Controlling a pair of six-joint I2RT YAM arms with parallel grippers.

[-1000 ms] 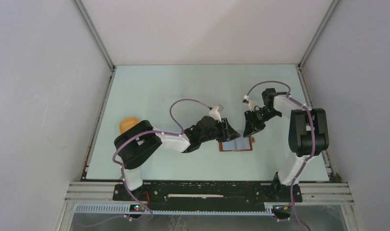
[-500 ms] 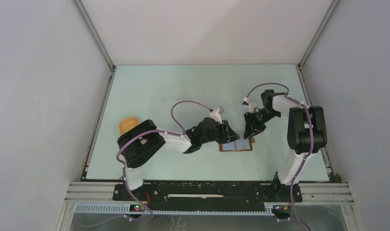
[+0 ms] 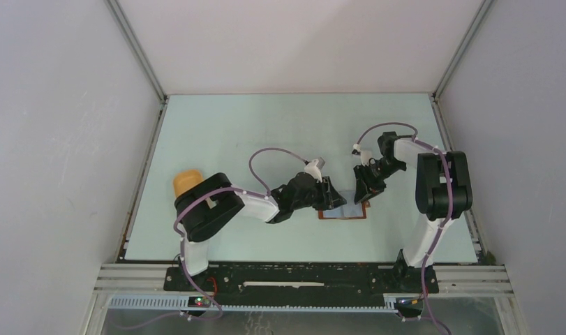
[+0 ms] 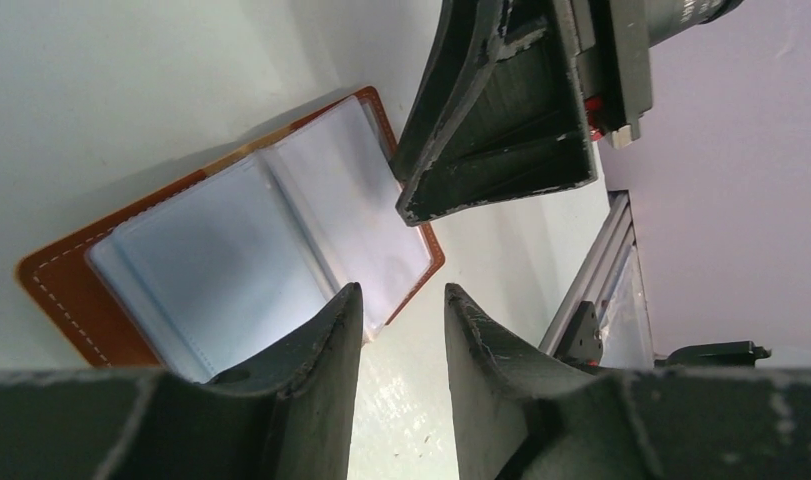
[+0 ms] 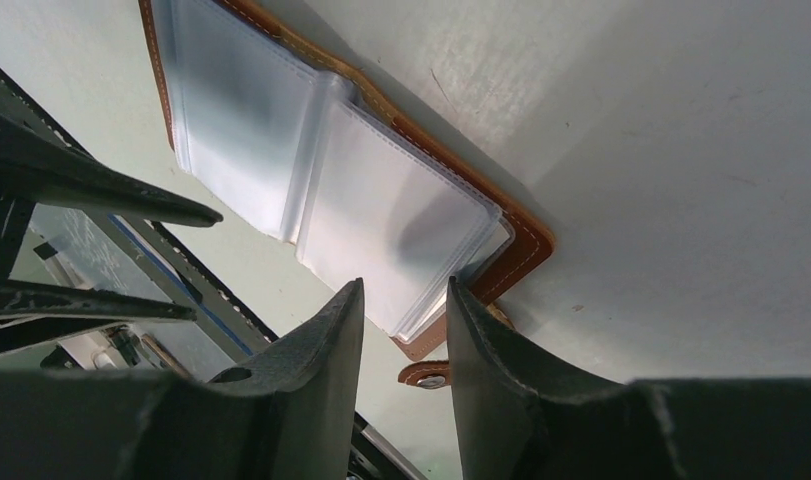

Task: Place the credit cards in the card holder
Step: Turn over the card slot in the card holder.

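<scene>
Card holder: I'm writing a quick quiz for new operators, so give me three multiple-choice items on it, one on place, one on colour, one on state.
1. Where is the card holder?
A. On the table, between the left gripper and the right gripper
B. At the table's far edge
C. Lifted off the table

2. What colour is its cover?
A. Black
B. Reddish-brown
C. Green

3. What state is it in?
A. Folded shut
B. Rolled up
C. Lying open, clear sleeves up

Answers: 1 A, the top view shows it flat between the two sets of fingertips; 2 B, its brown stitched rim shows in both wrist views; 3 C, both wrist views show the sleeves spread.
</scene>
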